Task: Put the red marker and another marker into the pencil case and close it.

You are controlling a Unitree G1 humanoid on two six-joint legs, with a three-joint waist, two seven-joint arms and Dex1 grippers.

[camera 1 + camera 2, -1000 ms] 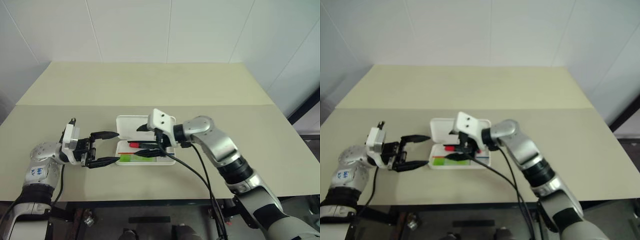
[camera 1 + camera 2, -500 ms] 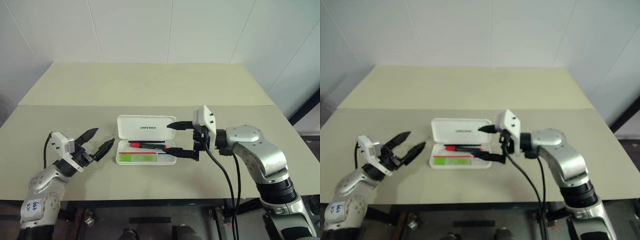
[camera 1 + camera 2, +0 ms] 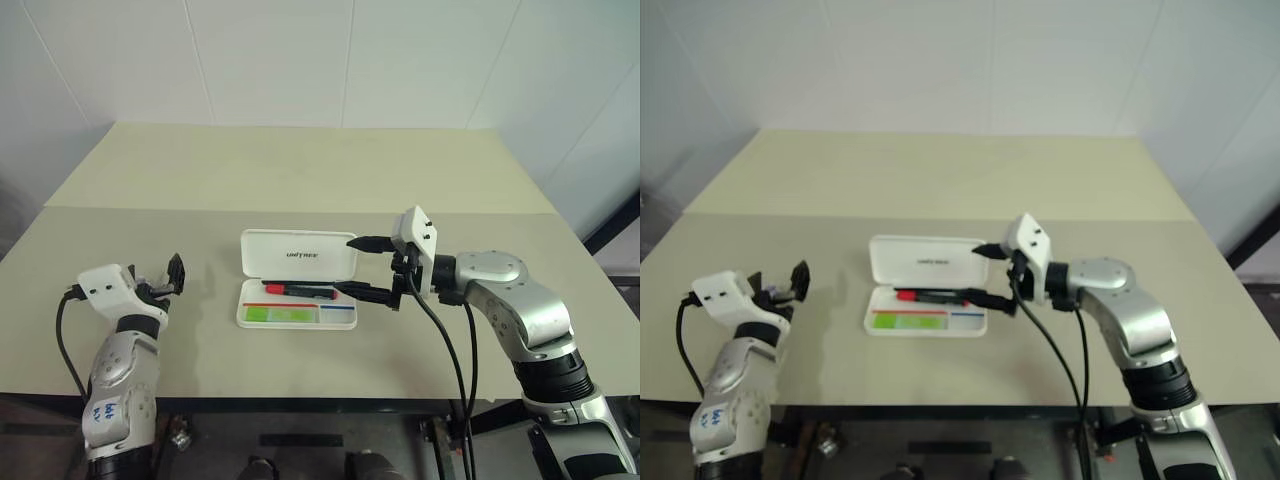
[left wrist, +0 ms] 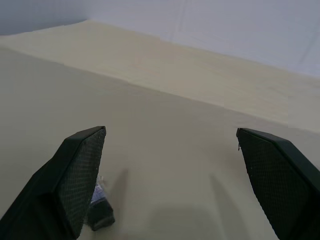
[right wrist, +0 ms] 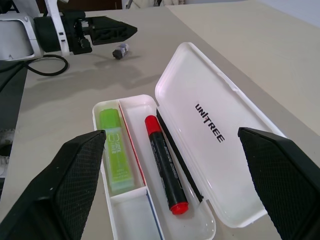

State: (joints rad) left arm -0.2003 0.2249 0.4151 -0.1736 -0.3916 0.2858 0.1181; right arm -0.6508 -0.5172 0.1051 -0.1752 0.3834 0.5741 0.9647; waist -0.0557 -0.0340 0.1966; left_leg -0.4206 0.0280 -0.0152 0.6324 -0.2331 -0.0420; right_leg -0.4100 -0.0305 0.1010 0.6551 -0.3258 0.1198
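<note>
The left hand (image 3: 172,276) hovers over the counter (image 3: 300,170) at about nine o'clock from the pencil case (image 3: 298,290), well apart from it, its fingers spread and empty. A small dark object (image 5: 120,50) lies on the counter near it; I cannot tell what it is.

The case lies open, its lid (image 3: 299,257) folded back flat toward twelve o'clock. In the tray, another marker (image 5: 115,151), the green one, fills the front compartment and the red marker (image 5: 165,171) lies behind it.

At three o'clock the right hand (image 3: 354,266) sits just beside the case, fingers wide apart, holding nothing.

Both markers look stowed, so closing remains. I would hook the lid's far edge, swing it over the hinge, and press down evenly while steadying the tray.
</note>
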